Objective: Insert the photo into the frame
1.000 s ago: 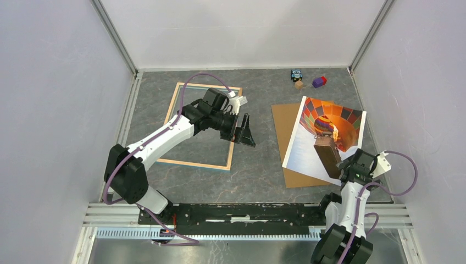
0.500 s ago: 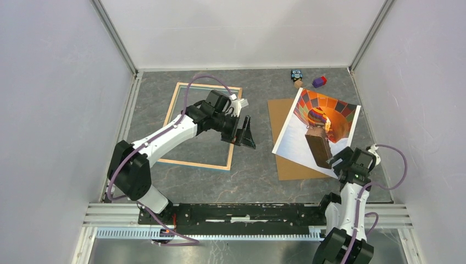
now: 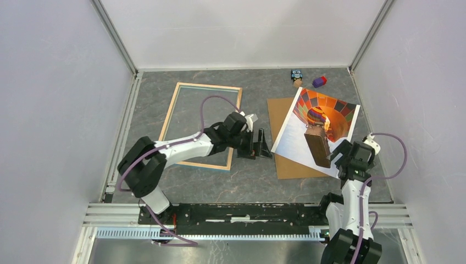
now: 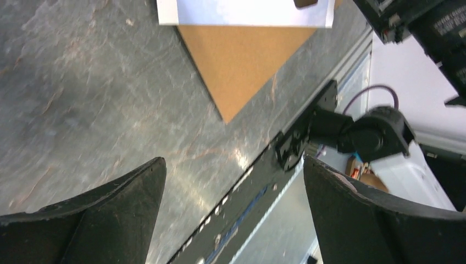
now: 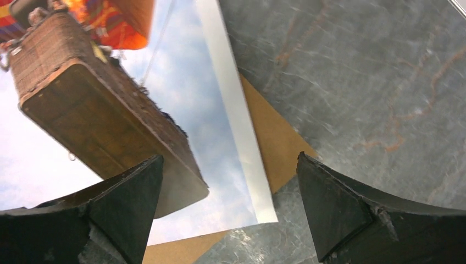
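We see the photo (image 3: 319, 129) lying askew on the brown hardboard sheet (image 3: 278, 113) in the right half of the table (image 3: 247, 176). Its balloon end points to the far side and its pale sky end lies nearer to us. The sheet shows along the photo's left side and under its near corner.

The frame (image 3: 209, 86) lies flat in the left half, pale wood side up, well apart from the photo.

The left pincer (image 3: 261, 147) is over bare table between the frame and the sheet. It is released, its jaws spread wide with nothing between them. Its arm crosses the frame's near left corner and right side.

The right pincer (image 5: 229, 158) is also released, its jaws wide above the photo's near right corner. We cannot tell whether it touches the print.

A small blue toy (image 3: 297, 74) and a purple block (image 3: 319, 81) sit by the far edge.
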Controlling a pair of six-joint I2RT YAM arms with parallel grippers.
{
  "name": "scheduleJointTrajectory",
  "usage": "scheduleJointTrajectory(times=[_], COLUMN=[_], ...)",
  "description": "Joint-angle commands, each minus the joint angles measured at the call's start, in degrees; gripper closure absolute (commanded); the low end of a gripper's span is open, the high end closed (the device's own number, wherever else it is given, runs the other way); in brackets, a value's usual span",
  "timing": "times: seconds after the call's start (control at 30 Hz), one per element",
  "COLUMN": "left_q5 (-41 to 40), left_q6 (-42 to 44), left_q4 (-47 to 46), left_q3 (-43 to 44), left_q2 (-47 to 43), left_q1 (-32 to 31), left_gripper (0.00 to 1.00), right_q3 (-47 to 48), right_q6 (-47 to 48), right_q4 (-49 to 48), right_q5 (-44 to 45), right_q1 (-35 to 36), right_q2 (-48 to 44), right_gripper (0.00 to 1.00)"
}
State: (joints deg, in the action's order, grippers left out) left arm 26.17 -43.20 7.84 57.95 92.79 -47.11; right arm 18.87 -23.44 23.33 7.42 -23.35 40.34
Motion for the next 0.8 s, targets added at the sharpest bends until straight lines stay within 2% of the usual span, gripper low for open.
scheduleJointTrajectory(times=[0.0,0.23,0.47,0.77], left_q5=[-9.9,-12.4,-14.7,-13.6], left_q6=[-10.9,-13.8,-15.2,-17.5], left_q4=[-15.7,-19.2,-18.8,-19.9], left_q3=[1.0,7.1,8.3,8.7], left_q2=[6.9,17.2,19.4,21.0], left_q1=[-2.3,-3.0,-3.4,-3.7], left_gripper=[0.01,0.02,0.01,0.0], right_q3=[2.7,-1.2,-4.9,-7.2], right_q6=[3.6,3.6,1.6,1.3], right_q4=[-7.1,-18.0,-22.7,-24.9], right_q5=[-2.0,-6.9,-6.4,-5.7], right_q1=[3.7,6.5,6.6,6.6], right_q2=[2.6,8.4,12.0,13.1], right_gripper=[0.04,0.04,0.04,0.04])
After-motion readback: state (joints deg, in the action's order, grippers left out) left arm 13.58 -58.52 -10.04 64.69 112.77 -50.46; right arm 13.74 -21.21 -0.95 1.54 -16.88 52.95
